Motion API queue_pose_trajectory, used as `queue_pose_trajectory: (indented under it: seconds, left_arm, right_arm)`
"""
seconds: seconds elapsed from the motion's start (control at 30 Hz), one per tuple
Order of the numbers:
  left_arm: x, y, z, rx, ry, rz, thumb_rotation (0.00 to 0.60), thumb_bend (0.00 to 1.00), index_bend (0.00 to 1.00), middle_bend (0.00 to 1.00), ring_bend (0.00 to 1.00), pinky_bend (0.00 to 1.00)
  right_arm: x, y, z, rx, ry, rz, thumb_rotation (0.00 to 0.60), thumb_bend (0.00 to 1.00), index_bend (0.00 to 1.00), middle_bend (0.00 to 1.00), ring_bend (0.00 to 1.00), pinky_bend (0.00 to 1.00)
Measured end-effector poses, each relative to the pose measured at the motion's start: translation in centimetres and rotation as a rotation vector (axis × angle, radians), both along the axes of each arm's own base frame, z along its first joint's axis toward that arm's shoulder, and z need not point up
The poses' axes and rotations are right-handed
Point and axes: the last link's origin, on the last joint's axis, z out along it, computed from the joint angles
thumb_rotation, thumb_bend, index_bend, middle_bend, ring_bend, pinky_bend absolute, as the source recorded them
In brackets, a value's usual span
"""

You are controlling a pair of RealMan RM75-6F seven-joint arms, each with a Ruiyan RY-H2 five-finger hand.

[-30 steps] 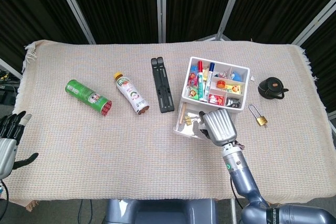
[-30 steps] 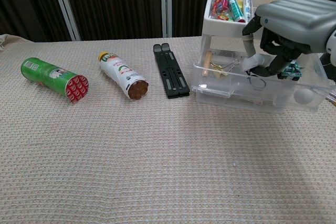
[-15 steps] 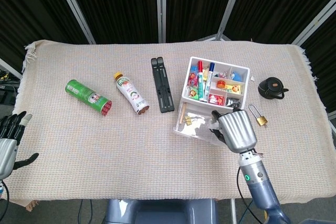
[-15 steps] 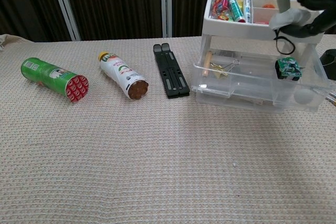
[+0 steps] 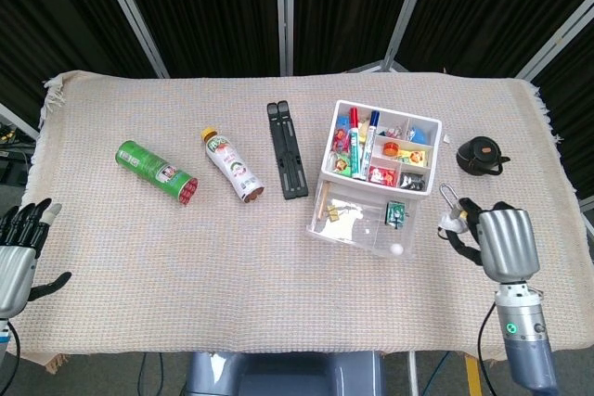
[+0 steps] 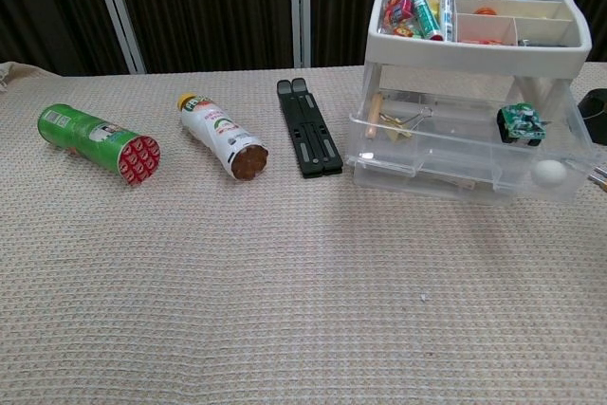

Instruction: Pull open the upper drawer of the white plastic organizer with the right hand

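In the head view the white organizer [image 5: 380, 150] sits toward the bench's [image 5: 278, 266] far right, its clear upper drawer [image 5: 362, 220] pulled out toward the near edge; the right hand [image 5: 497, 240] hovers beside it near the right edge, fingers curled on a white item with a black loop, while the left hand [image 5: 17, 252] waits off the left edge, fingers released and spread. In the chest view neither hand shows, and the drawer [image 6: 465, 154] juts forward under the organizer [image 6: 474, 21], beside a black stand [image 6: 308, 128].

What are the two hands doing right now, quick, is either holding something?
Left hand: open, holding nothing, fingers spread at the table's left edge.
Right hand: holding a white item with a black loop, off to the right of the pulled-out drawer; fingers curled in, so closed.
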Motion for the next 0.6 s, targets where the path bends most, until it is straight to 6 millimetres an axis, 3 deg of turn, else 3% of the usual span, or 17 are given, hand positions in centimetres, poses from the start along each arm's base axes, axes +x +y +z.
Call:
queue_pose_trajectory:
  seconds: [0.2,0.37,0.6]
  left_arm:
    - [0.0,0.0,-0.1,0.001,0.005,0.004,0.6,0.02,0.0,0.0,0.0,0.0]
    - [0.1,0.0,-0.4,-0.005,0.013,0.003,0.6,0.02,0.0,0.0,0.0,0.0]
    - [0.1,0.0,-0.9,-0.018,0.029,0.008,0.6,0.02,0.0,0.0,0.0,0.0]
  right_arm:
    - [-5.3,0.3,0.1,-0.007,-0.035,-0.082,0.6,0.23,0.59,0.95,0.96,0.68]
    - [-8.6,0.2,-1.1,0.014,-0.028,-0.148,0.6,0.22,0.58,0.95,0.96,0.68]
    - [-10.6,0.0,-3.4,0.064,-0.004,-0.187,0.6,0.21,0.5,0.93,0.94,0.67]
